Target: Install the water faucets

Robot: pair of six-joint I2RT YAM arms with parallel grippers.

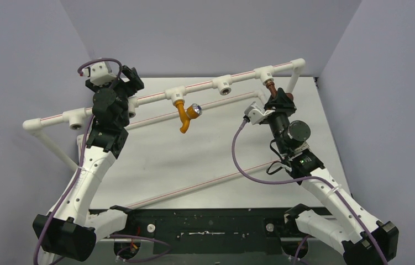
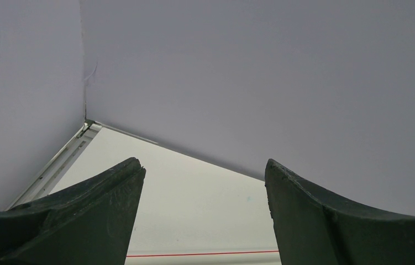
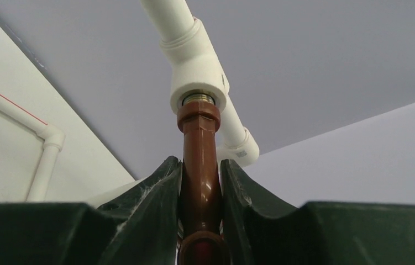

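The orange-yellow faucet (image 1: 184,115) with its silver knob hangs from a white T socket (image 1: 176,95) on the upper pipe, spout down. The dark red-brown faucet (image 1: 272,86) sits with its threaded end in the rightmost T socket (image 1: 264,73). In the right wrist view, the faucet (image 3: 199,160) enters the socket (image 3: 198,80). My right gripper (image 1: 278,99) is shut on the red-brown faucet, one finger on each side of its body. My left gripper (image 1: 129,77) is open and empty near the left part of the pipe; its view shows only wall, table and a red-striped pipe between the fingers (image 2: 100,215).
The white pipe frame (image 1: 138,98) spans the back of the table with three more empty T sockets (image 1: 224,85), (image 1: 75,117). A lower pipe (image 1: 205,182) with a red stripe runs diagonally across the table. Grey walls close in on three sides.
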